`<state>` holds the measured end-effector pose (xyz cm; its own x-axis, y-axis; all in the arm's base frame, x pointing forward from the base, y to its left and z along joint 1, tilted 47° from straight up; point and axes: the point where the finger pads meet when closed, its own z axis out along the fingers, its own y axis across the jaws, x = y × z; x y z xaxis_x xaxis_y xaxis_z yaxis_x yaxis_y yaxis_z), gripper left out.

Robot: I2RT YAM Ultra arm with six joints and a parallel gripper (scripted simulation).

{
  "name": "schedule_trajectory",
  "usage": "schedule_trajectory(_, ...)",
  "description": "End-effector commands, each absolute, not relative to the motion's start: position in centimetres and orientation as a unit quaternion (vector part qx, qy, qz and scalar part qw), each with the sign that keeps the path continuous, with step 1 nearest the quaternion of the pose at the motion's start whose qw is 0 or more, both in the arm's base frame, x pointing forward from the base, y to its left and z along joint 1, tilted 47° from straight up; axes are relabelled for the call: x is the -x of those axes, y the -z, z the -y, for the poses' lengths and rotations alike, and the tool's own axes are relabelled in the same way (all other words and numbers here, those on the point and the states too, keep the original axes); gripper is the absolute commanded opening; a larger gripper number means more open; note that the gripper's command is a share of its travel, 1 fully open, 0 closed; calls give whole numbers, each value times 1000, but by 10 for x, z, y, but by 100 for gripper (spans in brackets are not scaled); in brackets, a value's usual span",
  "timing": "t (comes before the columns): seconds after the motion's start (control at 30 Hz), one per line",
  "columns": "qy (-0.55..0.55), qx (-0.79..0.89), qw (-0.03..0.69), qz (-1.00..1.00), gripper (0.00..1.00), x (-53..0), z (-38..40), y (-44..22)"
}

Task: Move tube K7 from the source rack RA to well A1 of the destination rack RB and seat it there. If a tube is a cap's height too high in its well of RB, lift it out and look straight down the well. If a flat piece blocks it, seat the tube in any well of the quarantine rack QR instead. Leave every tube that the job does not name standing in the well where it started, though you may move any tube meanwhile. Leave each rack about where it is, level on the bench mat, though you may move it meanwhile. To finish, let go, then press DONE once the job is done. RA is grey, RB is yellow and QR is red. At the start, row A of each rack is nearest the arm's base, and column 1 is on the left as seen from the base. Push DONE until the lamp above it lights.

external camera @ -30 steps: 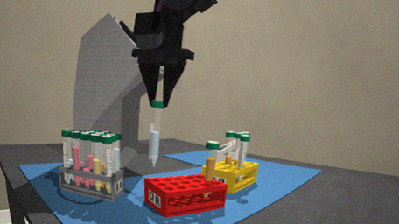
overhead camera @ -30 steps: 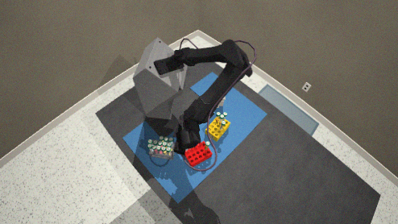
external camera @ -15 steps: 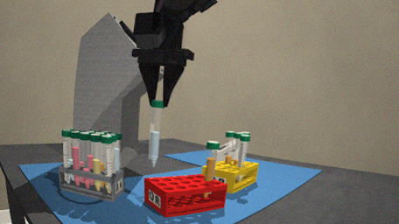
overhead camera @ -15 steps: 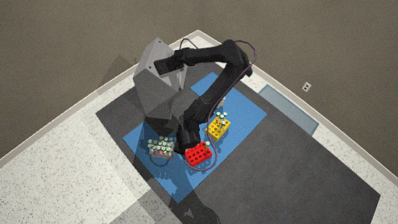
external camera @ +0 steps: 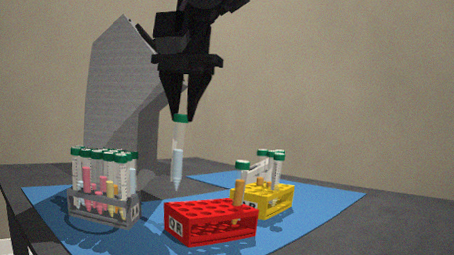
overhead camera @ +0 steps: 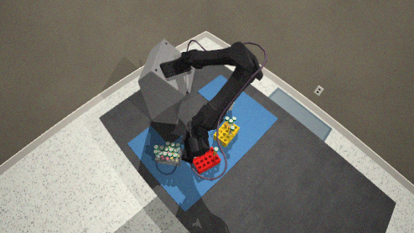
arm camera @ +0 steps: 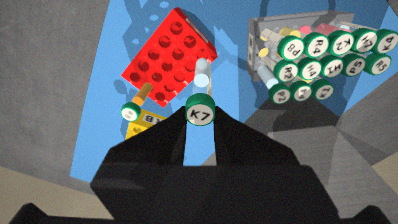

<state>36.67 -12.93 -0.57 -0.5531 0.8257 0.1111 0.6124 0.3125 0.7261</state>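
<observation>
We are holding tube K7 by its cap in the clenched gripper (high above the red rack QR); seating and DONE are remaining.

Dark grey table, seen in part from the top view. A blue mat lies flat on it, covering the middle part. Three racks stand directly on the mat: grey rack at the left, full of green-capped tubes; red rack in the middle, with one orange tube at its right end; yellow rack behind and to the right, with several tubes, one of them leaning. The racks stand near one another, not touching. A grey block-shaped stand rises from the table's rear left.
</observation>
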Motion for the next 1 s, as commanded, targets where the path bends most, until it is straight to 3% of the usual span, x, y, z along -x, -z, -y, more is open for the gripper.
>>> schedule_trajectory(0.0,-368,-462,146,-793,0,-370,142,2)
schedule_trajectory(0.97,-371,-463,135,-794,0,-363,125,20)
